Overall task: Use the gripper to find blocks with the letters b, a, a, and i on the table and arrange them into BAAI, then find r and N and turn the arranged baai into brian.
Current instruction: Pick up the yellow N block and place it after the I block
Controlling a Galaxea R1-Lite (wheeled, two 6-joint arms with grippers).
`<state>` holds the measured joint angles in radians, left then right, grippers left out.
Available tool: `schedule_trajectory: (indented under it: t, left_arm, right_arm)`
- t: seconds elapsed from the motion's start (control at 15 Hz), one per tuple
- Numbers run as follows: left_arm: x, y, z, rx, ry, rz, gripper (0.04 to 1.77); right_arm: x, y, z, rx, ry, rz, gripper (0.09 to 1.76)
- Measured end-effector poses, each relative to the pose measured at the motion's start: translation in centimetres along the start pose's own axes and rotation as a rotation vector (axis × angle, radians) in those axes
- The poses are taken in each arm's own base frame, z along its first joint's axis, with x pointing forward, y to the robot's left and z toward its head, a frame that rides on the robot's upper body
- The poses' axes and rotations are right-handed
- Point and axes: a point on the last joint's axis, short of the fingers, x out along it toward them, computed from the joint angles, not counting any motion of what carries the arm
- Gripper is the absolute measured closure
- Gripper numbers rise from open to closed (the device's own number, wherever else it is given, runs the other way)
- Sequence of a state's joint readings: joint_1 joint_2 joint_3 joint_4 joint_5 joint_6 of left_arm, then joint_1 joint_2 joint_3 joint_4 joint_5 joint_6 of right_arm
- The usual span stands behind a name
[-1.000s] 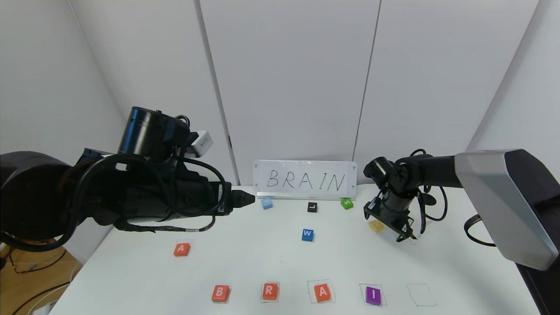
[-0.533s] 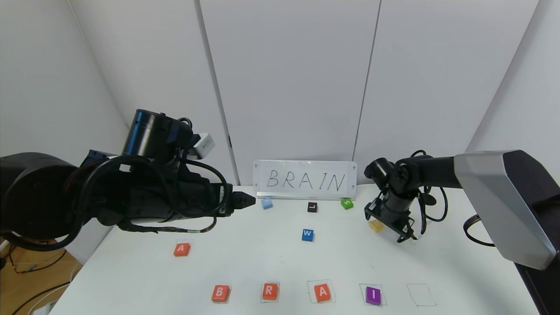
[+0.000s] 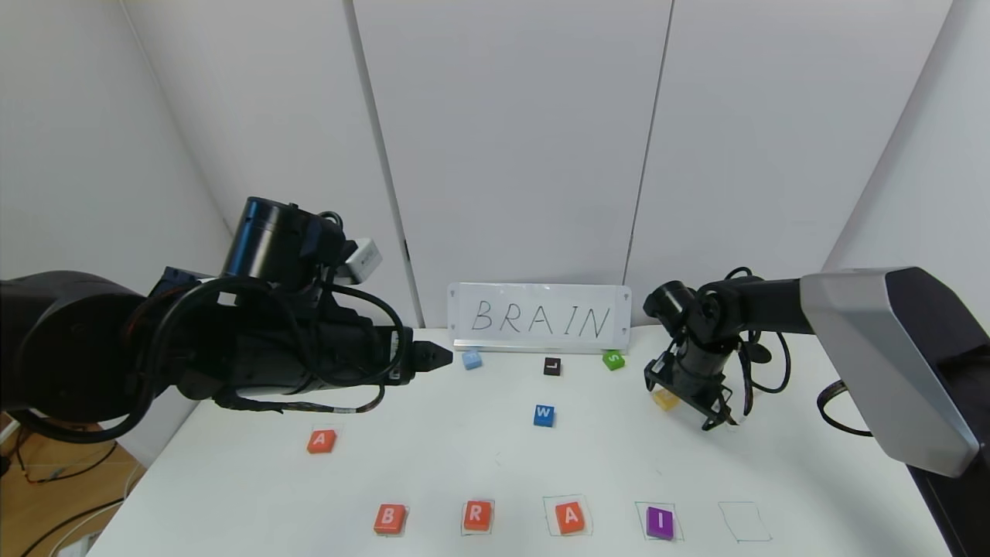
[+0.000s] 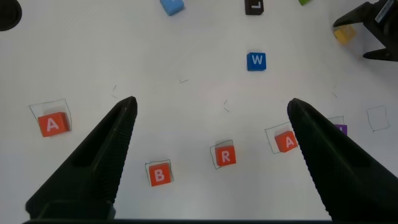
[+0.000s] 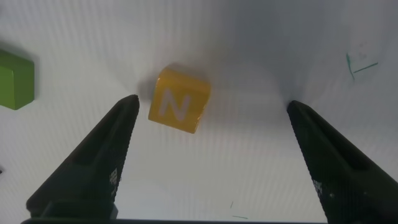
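Note:
On the white table (image 3: 464, 456) the front row reads orange B (image 3: 389, 518), orange R (image 3: 477, 514), orange A (image 3: 570, 517), purple I (image 3: 660, 522), followed by an empty outline (image 3: 744, 521). A second orange A (image 3: 321, 441) lies at the left. The yellow N (image 3: 663, 399) sits at the back right, partly hidden by my right gripper (image 3: 715, 418). In the right wrist view the N (image 5: 179, 107) lies just ahead of the open right gripper (image 5: 211, 109), nearer one finger and untouched. My left gripper (image 3: 429, 356) hovers high at the back left, and the left wrist view shows this gripper (image 4: 211, 109) open and empty above B (image 4: 159, 175) and R (image 4: 224, 156).
A BRAIN sign (image 3: 539, 319) stands at the back. Near it lie a light-blue block (image 3: 471, 360), a black L (image 3: 551, 366), a green S (image 3: 612, 360) and a blue W (image 3: 544, 415). The green S (image 5: 13, 79) is close beside the N.
My right gripper has stayed almost still by the yellow N. My left arm has drifted a little. No block has moved.

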<state>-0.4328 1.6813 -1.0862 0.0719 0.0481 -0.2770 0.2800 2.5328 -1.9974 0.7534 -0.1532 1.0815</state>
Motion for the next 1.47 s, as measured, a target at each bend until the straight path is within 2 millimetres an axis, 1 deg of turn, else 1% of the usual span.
schedule_trajectory:
  t: [0.87,0.93,1.07,1.13,1.33,1.4,1.47]
  left_arm:
    - [0.45,0.04,-0.22,0.006,0.015,0.003,0.09]
    - [0.49,0.04,-0.24,0.006,0.016,0.004,0.09]
    - [0.49,0.04,-0.22,0.005,0.015,0.003,0.09]
    - [0.49,0.04,-0.22,0.005,0.015,0.003,0.09]
    - [0.49,0.04,-0.22,0.005,0.015,0.003,0.09]
    - [0.49,0.04,-0.22,0.005,0.015,0.003,0.09]
    - [0.49,0.04,-0.22,0.005,0.015,0.003,0.09]
  right_arm:
    - [0.38,-0.10,-0.05,0.001,-0.019,-0.022,0.14]
    - [0.39,-0.12,-0.06,0.000,-0.018,-0.024,0.26]
    - [0.38,-0.09,-0.11,-0.003,-0.019,-0.024,0.60]
    - [0.39,-0.07,-0.16,-0.004,-0.018,-0.024,0.73]
    - [0.40,-0.05,-0.20,-0.005,-0.018,-0.024,1.05]
    - [0.40,-0.05,-0.20,-0.005,-0.018,-0.024,1.26]
    - [0.42,-0.05,-0.20,-0.005,-0.018,-0.024,1.31]
